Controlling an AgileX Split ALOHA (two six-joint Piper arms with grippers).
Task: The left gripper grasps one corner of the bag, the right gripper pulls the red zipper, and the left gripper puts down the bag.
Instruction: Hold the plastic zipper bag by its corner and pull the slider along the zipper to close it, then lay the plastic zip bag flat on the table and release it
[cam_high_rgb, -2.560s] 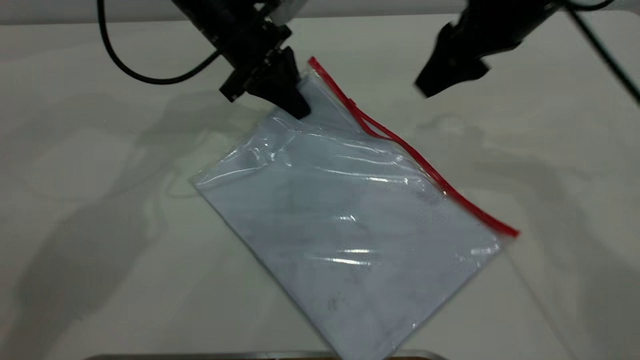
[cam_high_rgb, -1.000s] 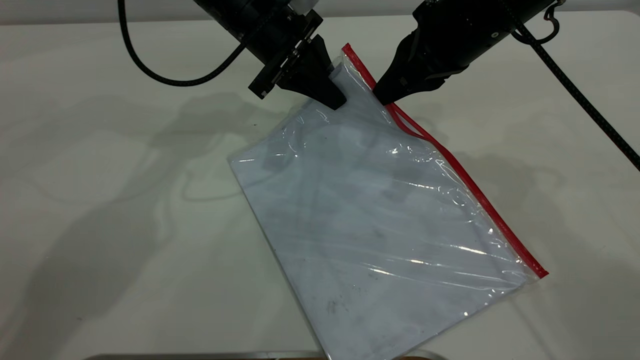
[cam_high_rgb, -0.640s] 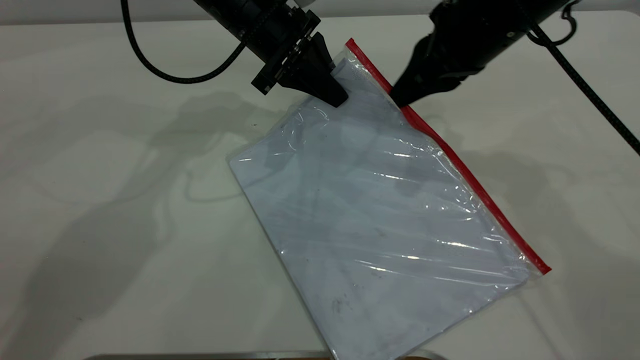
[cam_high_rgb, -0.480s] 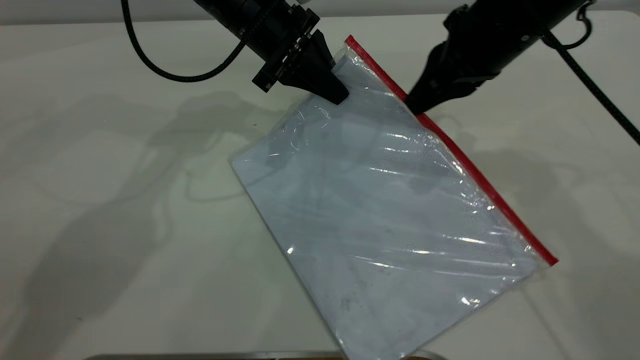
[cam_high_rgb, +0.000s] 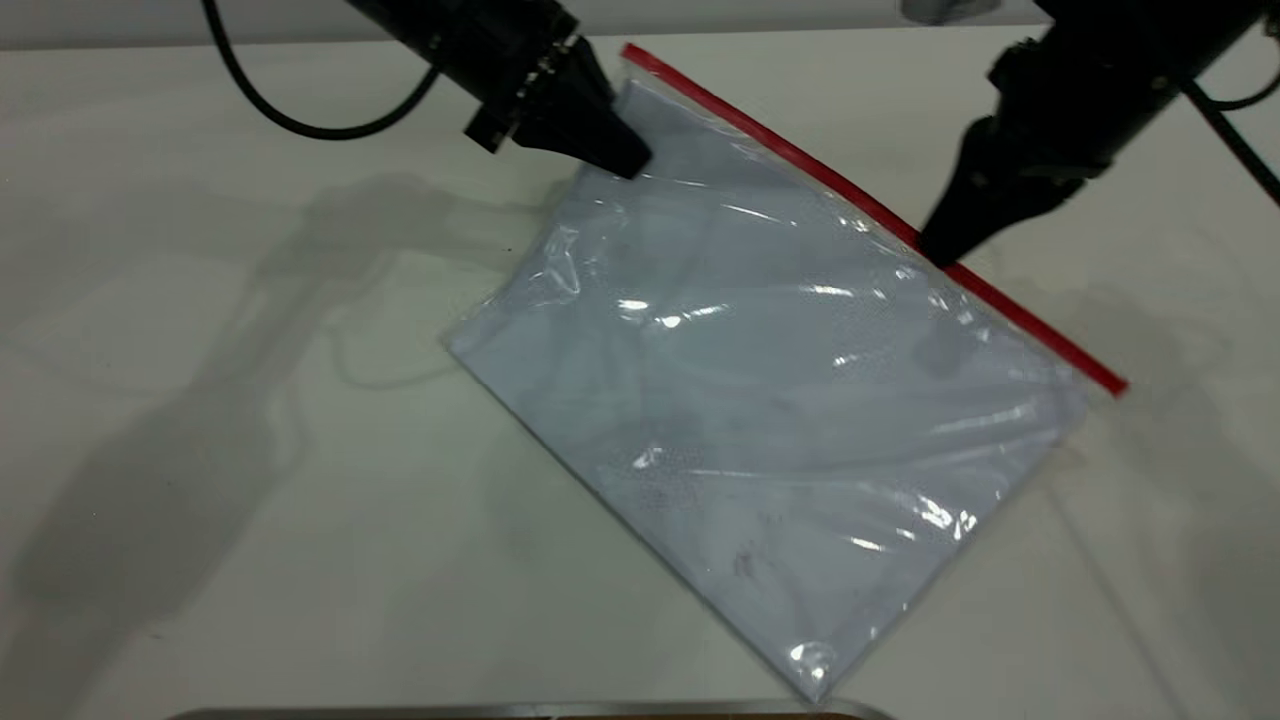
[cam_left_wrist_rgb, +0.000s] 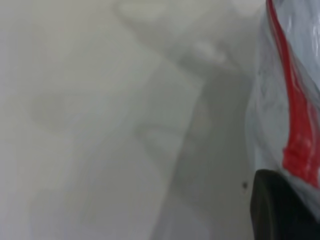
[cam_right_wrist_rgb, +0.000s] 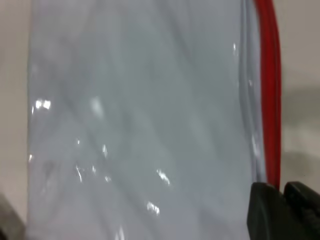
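Note:
The bag (cam_high_rgb: 780, 400) is a large whitish-blue clear pouch, tilted, its far end lifted off the table. The red zipper (cam_high_rgb: 800, 165) runs along its upper right edge. My left gripper (cam_high_rgb: 625, 158) is shut on the bag's top corner, just below the zipper's end. My right gripper (cam_high_rgb: 935, 250) is shut on the red zipper about two thirds along the strip; the slider tab is hidden by its tips. In the right wrist view the jaws (cam_right_wrist_rgb: 282, 192) pinch the red strip (cam_right_wrist_rgb: 270, 100). In the left wrist view the red strip (cam_left_wrist_rgb: 295, 130) and the bag corner meet one black finger (cam_left_wrist_rgb: 277, 210).
A white table (cam_high_rgb: 200, 450) lies all around the bag. A black cable (cam_high_rgb: 300, 125) loops behind the left arm. A grey metal edge (cam_high_rgb: 500, 712) runs along the near side.
My right gripper has slid down along the red zipper toward the right end. My left gripper moved left and up with the corner, and the bag has swung flatter.

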